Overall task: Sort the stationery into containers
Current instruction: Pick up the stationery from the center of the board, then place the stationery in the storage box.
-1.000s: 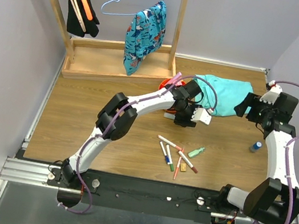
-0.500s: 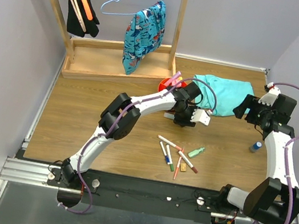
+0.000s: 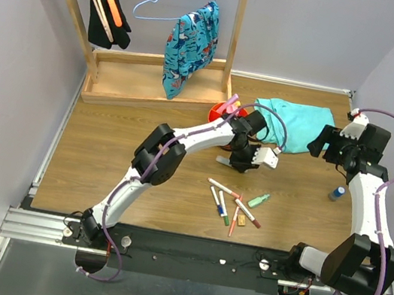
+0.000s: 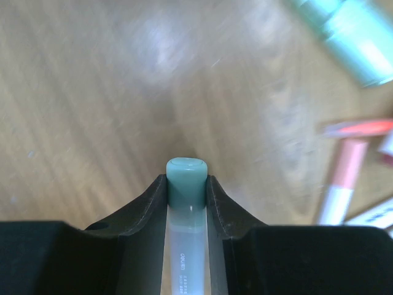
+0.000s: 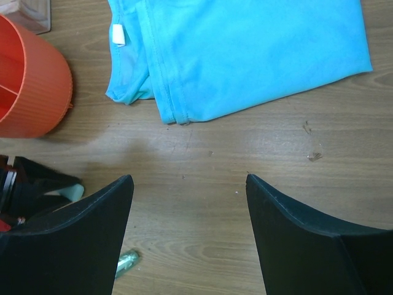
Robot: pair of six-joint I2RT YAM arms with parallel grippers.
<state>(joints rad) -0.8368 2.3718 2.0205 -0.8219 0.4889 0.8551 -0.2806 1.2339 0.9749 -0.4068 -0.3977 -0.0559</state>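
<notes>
Smooth wood-grain laminate on the tabletop (image 3: 105, 147), faintly sheened. Frosted translucent plastic barrel and matt teal cap on the pen (image 4: 186, 233). Matt black plastic on the left pincer (image 4: 186, 181). Finely ribbed, semi-matt plastic on the orange bowl (image 5: 34, 80). Soft knit with stitched hems on the turquoise cloth (image 5: 245, 55). Pale bare wood on the rack (image 3: 155, 83). Brushed metal on the rail (image 3: 38, 226).

Orange-red bowl (image 5: 37, 80), turquoise cloth (image 5: 245, 55), pen (image 4: 186, 184) with a teal cap

The left arm (image 3: 183, 139) and the right arm (image 3: 373, 213) each have white tubular links between bulky black joint housings, a thin purple cable (image 3: 390, 112) looping alongside, matte black wedge-shaped claw fingers (image 5: 67, 246), and a base bolted to a black rail (image 3: 186, 252).
</notes>
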